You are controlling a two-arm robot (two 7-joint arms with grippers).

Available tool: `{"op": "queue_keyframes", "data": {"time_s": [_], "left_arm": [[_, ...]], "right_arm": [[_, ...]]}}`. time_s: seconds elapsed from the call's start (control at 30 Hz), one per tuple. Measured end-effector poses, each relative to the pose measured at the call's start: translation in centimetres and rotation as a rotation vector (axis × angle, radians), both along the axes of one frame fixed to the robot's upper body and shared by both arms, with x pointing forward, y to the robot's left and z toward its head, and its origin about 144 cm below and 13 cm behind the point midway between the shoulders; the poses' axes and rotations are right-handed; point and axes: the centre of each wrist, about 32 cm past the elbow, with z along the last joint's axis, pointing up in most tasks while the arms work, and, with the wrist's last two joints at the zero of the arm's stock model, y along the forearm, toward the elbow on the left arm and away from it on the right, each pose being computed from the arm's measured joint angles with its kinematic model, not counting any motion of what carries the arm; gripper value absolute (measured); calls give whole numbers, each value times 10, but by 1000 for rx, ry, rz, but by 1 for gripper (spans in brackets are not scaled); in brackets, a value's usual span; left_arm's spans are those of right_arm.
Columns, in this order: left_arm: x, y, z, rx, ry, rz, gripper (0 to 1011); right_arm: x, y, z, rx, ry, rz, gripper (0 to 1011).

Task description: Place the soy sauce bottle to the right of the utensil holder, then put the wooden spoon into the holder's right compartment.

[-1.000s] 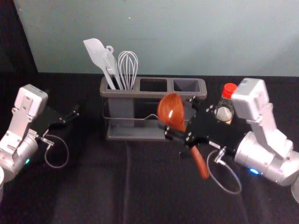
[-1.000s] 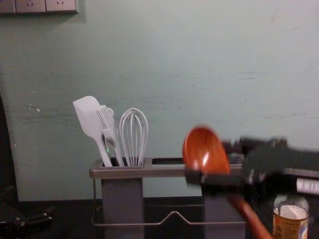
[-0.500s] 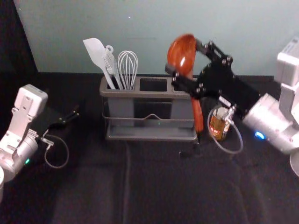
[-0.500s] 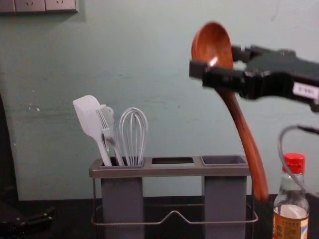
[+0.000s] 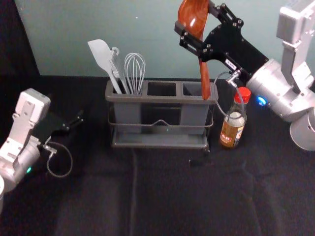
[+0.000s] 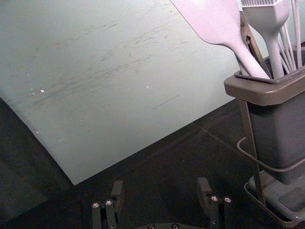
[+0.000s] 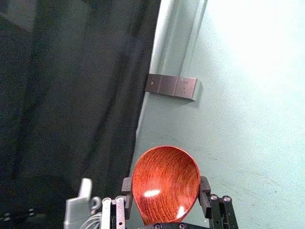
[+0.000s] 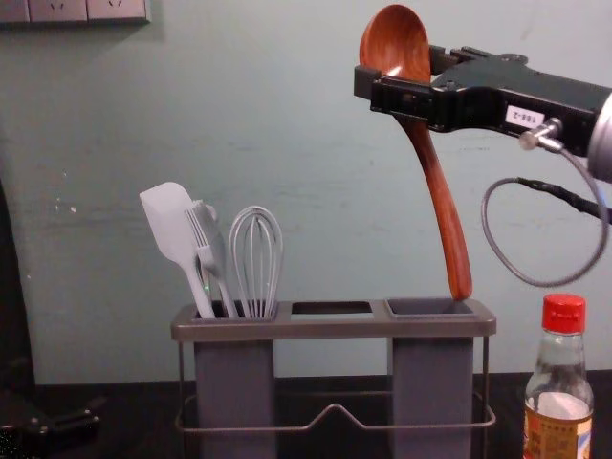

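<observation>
one grey-brown box-shaped utensil holder [image 8: 330,330]; three rectangular openings [image 5: 162,89]; one white flat-bladed spatula [image 8: 170,225]; one white bristled brush [image 8: 206,251]; one white wire whisk [image 8: 256,258]; at least one more light utensil [image 5: 115,50], partly hidden; one reddish-brown wooden spoon [image 8: 436,191]; one clear glass soy sauce bottle [image 8: 557,378]; one red cap [image 8: 564,313]; two black pincers, one left pincer [image 5: 80,118], one right pincer [image 5: 194,18]; three rectangular wall plates [image 8: 57,11].

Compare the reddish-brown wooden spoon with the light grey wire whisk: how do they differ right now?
The wooden spoon is clamped in the right gripper; the whisk stands in the holder's left compartment.
The spoon has a solid, glossy bowl, the whisk an open head of wire loops.
Both have their heads uppermost.
</observation>
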Motion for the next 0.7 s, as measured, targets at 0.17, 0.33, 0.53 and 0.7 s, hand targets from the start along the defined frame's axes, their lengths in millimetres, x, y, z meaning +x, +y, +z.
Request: {"op": "queue_keyframes", "data": {"time_s": [0.17, 0.33, 0.53, 0.7], "left_arm": [[0, 0, 0, 0, 0, 0, 1005], [0, 0, 0, 0, 0, 0, 1005], [0, 0, 0, 0, 0, 0, 1005], [0, 0, 0, 0, 0, 0, 1005]], "right_arm": [[16, 2, 3, 0, 5, -26, 834], [29, 3, 1, -2, 22, -39, 834], [43, 6, -4, -3, 46, -49, 833], [49, 8, -9, -6, 59, -49, 834]]}}
